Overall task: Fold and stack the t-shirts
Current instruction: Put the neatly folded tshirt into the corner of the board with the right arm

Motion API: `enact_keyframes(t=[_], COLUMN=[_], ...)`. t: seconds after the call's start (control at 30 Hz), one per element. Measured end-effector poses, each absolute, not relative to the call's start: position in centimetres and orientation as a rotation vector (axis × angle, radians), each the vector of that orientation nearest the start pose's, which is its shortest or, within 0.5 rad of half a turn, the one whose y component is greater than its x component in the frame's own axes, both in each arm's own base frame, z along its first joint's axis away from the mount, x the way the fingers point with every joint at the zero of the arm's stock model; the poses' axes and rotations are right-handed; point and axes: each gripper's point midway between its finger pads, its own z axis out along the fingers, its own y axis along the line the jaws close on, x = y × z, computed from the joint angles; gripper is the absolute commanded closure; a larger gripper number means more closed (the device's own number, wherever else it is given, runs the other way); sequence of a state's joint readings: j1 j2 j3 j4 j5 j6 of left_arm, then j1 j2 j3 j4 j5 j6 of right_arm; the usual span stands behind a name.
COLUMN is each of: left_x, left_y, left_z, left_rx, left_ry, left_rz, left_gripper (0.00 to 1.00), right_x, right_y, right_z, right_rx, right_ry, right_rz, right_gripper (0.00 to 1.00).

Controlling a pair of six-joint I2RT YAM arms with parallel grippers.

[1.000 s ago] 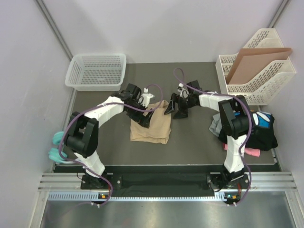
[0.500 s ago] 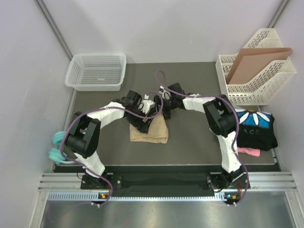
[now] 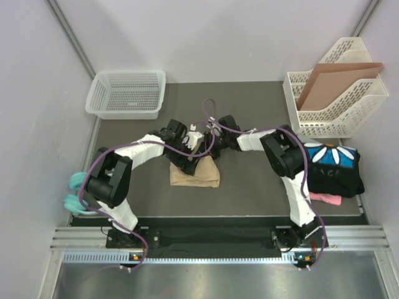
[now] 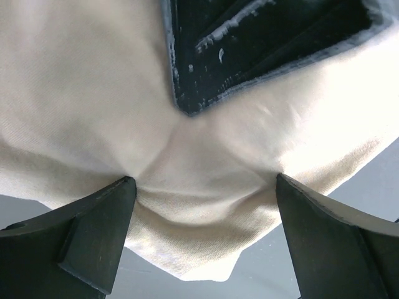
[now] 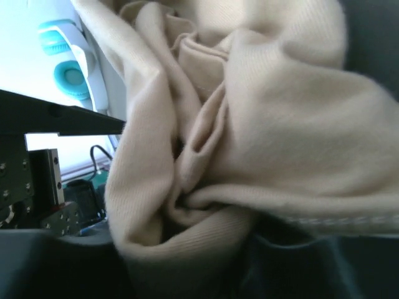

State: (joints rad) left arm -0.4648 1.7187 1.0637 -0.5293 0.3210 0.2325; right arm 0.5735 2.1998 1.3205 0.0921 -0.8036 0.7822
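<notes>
**Location.** The tan t-shirt [image 3: 195, 173] lies part-folded on the table [image 3: 249, 187], to the near side and right of the white basket [image 3: 128, 114]. The black daisy-print t-shirt [image 3: 333, 165] and the pink t-shirt [image 3: 327, 198] are well apart from the basket, at the opposite side of the table, folded and stacked, the black one on top.

**Risks.**
- Both grippers work the shirt edge that faces the basket and stand just beside each other. If either one travels sideways, it is likely to strike the other.
- The right wrist view shows the cloth bunched in thick ridges, not lying flat. A fold made from this state would probably set creases and leave uneven edges.
- If only one layer of the bunch is caught, the rest is likely to slide out and undo the fold.
- Pressure from the left arm may drag the whole shirt across the table.

**Tools.**
- The left gripper [image 4: 204, 182] is spread wide. Its fingers [image 4: 93, 224] press down on the tan cloth, which puckers between them, and nothing is pinched.
- The right gripper [image 3: 210, 144] is at the same edge with cloth crowding its camera. Its jaws are closing on the shirt.
</notes>
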Motion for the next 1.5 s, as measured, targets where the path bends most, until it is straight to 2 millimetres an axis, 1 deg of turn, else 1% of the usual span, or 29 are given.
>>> enact_keyframes(t=[0.03, 0.07, 0.23, 0.3, 0.33, 0.37, 0.43, 0.47, 0.5, 0.53, 0.57, 0.63, 0.67, 0.7, 0.73, 0.77, 0.8, 0.83, 0.87, 0.9, 0.93, 1.0, 1.07, 1.1, 1.2, 1.27, 1.4, 1.5], left_x=[28.7, 28.7, 28.5, 28.4, 28.3, 28.4, 29.3, 29.8, 30.4, 31.1, 31.4, 32.0, 32.2, 32.2, 32.2, 32.1, 32.0, 31.8, 31.3, 30.9, 30.5, 30.0, 29.8, 29.8, 29.8, 29.8, 29.8, 29.7], left_y=[-19.6, -19.5, -19.1, -18.5, -18.0, -17.5, -16.5, -16.1, -15.6, -15.0, -14.6, -13.1, -12.2, -11.4, -10.6, -10.0, -9.3, -8.8, -8.4, -8.1, -7.9, -7.6, -7.5, -7.5, -7.4, -7.3, -7.2, -7.1], left_z=[3.2, 3.3, 3.6, 4.4, 5.1, 6.0, 9.1, 10.6, 12.7, 15.9, 16.8, 20.4, 21.4, 21.9, 21.9, 21.7, 21.1, 20.2, 19.2, 18.4, 17.7, 16.9, 16.8, 16.8, 16.7, 16.7, 16.7, 16.6], left_rx=[1.023, 1.022, 1.021, 1.016, 1.009, 0.999, 0.961, 0.940, 0.912, 0.874, 0.854, 0.778, 0.743, 0.714, 0.691, 0.674, 0.659, 0.651, 0.649, 0.651, 0.653, 0.655, 0.655, 0.655, 0.656, 0.661, 0.670, 0.674], left_ry=[2.556, 2.557, 2.564, 2.565, 2.560, 2.548, 2.485, 2.444, 2.390, 2.307, 2.286, 2.206, 2.185, 2.180, 2.188, 2.201, 2.224, 2.254, 2.288, 2.320, 2.344, 2.379, 2.389, 2.390, 2.390, 2.390, 2.391, 2.397], left_rz=[-0.502, -0.499, -0.470, -0.436, -0.407, -0.375, -0.294, -0.265, -0.234, -0.198, -0.186, -0.150, -0.136, -0.121, -0.109, -0.098, -0.087, -0.078, -0.075, -0.072, -0.071, -0.070, -0.070, -0.069, -0.066, -0.064, -0.059, -0.056], left_gripper=[0.01, 0.01, 0.01, 0.01, 0.01, 0.01, 0.01, 0.01, 0.01, 0.01, 0.01, 0.01, 0.01, 0.01, 0.01, 0.01, 0.01, 0.01, 0.01, 0.01, 0.01, 0.01, 0.01, 0.01, 0.01, 0.01, 0.01, 0.01], right_x=[32.3, 32.3, 32.3, 32.3, 32.2, 31.9, 31.6, 31.6, 31.8, 32.3, 32.6, 33.5, 33.9, 34.1, 34.2, 34.3, 34.2, 34.0, 33.8, 33.6, 33.3, 33.0, 32.6, 32.4, 31.0, 30.2, 28.4, 27.4], right_y=[38.3, 38.3, 38.0, 37.4, 36.9, 36.1, 34.3, 33.2, 32.0, 30.3, 29.2, 26.7, 25.0, 23.6, 22.0, 20.7, 18.9, 17.2, 15.5, 14.0, 12.0, 8.3, 6.0, 5.4, 2.7, 1.2, -1.4, -3.4], right_z=[2.9, 2.6, 2.3, 2.4, 2.5, 2.7, 3.4, 4.0, 5.0, 6.6, 8.0, 11.4, 13.8, 16.0, 17.9, 19.5, 21.2, 22.6, 23.7, 24.2, 24.7, 24.9, 24.5, 24.2, 22.8, 22.3, 22.5, 22.3], right_rx=[-0.170, -0.163, -0.129, -0.109, -0.098, -0.079, -0.034, -0.012, 0.014, 0.043, 0.059, 0.085, 0.096, 0.100, 0.112, 0.119, 0.136, 0.161, 0.185, 0.212, 0.262, 0.379, 0.471, 0.504, 0.668, 0.756, 0.888, 0.979], right_ry=[2.638, 2.644, 2.653, 2.650, 2.657, 2.673, 2.699, 2.704, 2.701, 2.676, 2.648, 2.565, 2.501, 2.442, 2.386, 2.341, 2.287, 2.248, 2.213, 2.190, 2.169, 2.142, 2.135, 2.141, 2.155, 2.144, 2.094, 2.063], right_rz=[1.526, 1.525, 1.520, 1.501, 1.487, 1.462, 1.418, 1.394, 1.369, 1.349, 1.334, 1.306, 1.288, 1.271, 1.251, 1.235, 1.206, 1.181, 1.160, 1.141, 1.110, 1.031, 0.970, 0.953, 0.868, 0.807, 0.663, 0.551], right_gripper=[0.95, 1.00, 1.00, 1.00, 1.00, 1.00, 1.00, 1.00, 1.00, 1.00, 1.00, 1.00, 1.00, 1.00, 1.00, 1.00, 1.00, 1.00, 1.00, 1.00, 1.00, 1.00, 1.00, 1.00, 1.00, 1.00, 1.00, 1.00])
